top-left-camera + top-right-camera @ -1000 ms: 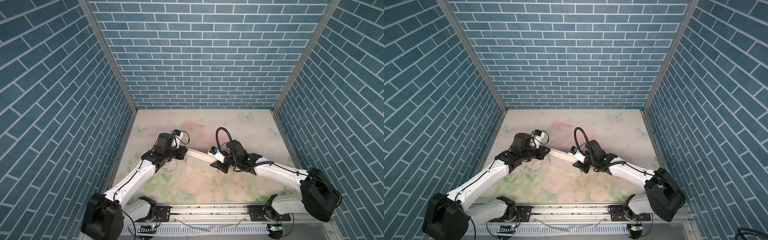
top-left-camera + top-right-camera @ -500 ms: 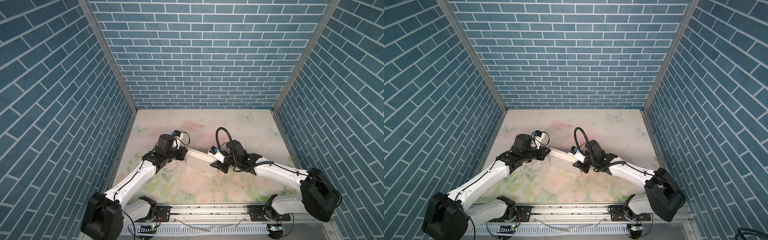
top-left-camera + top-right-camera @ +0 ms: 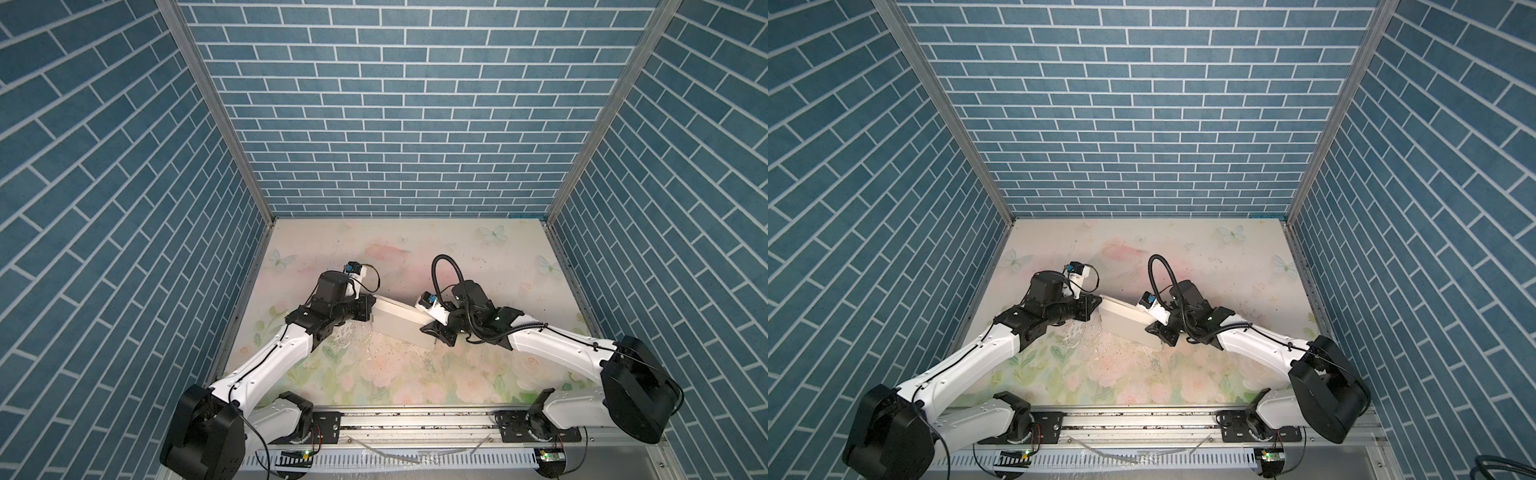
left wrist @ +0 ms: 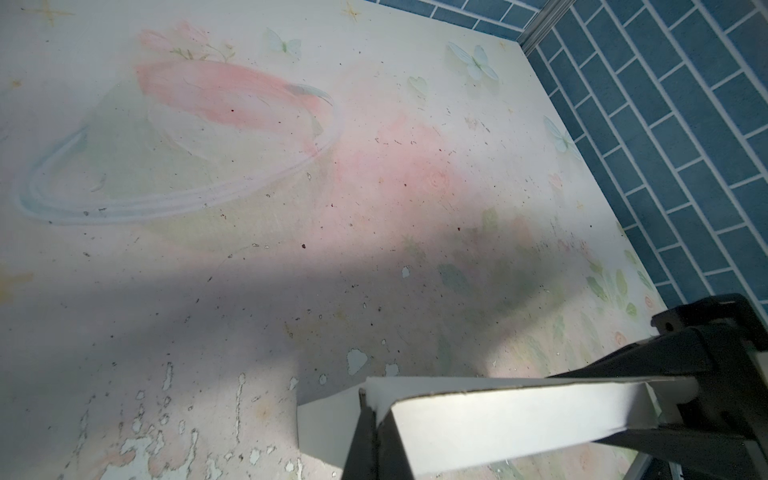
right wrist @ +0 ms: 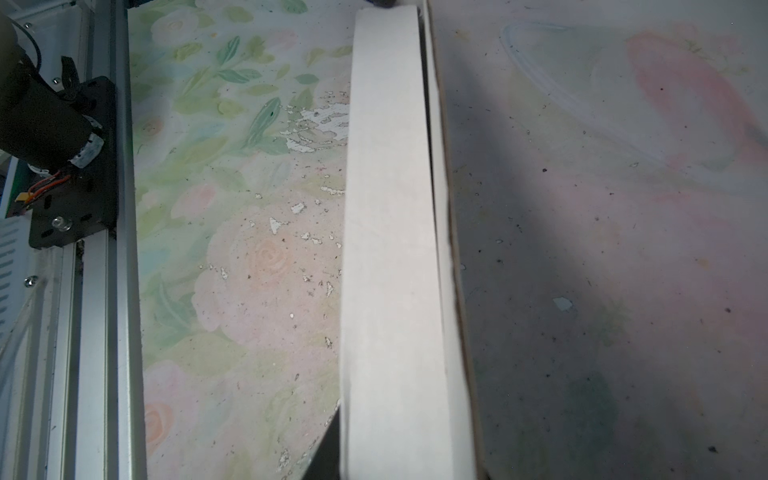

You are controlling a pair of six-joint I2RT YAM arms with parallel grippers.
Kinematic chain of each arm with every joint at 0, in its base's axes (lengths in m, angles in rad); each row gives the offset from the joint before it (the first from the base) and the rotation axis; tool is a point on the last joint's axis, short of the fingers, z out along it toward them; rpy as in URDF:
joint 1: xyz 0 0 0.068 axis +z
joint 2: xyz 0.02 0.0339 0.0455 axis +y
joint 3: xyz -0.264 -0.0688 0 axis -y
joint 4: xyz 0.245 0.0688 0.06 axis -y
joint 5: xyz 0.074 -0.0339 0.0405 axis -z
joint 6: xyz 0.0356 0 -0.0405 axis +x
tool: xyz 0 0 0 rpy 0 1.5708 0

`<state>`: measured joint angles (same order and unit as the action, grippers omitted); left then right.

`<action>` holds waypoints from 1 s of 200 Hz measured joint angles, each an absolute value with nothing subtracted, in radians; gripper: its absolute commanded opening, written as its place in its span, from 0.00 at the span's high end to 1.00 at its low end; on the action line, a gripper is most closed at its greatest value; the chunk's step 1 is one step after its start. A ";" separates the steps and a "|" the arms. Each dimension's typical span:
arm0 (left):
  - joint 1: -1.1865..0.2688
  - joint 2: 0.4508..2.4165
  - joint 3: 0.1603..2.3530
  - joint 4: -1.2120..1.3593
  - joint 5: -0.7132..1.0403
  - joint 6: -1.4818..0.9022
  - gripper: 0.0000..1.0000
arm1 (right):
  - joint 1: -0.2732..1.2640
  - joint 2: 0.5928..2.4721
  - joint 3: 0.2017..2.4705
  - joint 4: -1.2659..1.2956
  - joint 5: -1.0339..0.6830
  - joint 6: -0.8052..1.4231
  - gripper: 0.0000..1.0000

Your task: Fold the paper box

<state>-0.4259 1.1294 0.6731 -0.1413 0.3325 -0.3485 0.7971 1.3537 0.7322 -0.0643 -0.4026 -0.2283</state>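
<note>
The paper box is a white, shallow, folded cardboard shape standing on the floral table between both arms in both top views. My left gripper is shut on its left end. In the left wrist view the thin black fingers pinch a corner edge of the paper box. My right gripper is partly open around the right end. In the right wrist view the paper box runs away from the camera, with one dark finger against its side.
A metal rail with both arm bases runs along the table's front edge. Blue brick walls enclose the other three sides. The table print is worn and flaking under the box. The left arm's base mount shows in the right wrist view.
</note>
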 measured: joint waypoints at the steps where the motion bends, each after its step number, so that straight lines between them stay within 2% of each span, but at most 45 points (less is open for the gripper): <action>1: -0.426 1.129 0.673 -0.141 0.332 -0.348 0.96 | 0.797 1.354 0.732 -0.064 -0.402 -0.228 0.67; 78: -0.426 1.103 0.650 -0.134 0.263 -0.349 0.97 | 0.799 1.288 0.732 -0.084 -0.363 -0.208 0.54; 200: -0.468 1.093 0.645 -0.130 0.215 -0.351 0.97 | 0.799 1.152 0.732 -0.125 -0.326 -0.197 0.51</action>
<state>-0.4679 1.0935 0.6445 -0.1299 0.2146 -0.3511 0.7986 1.1519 0.7319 -0.1253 -0.3260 -0.1974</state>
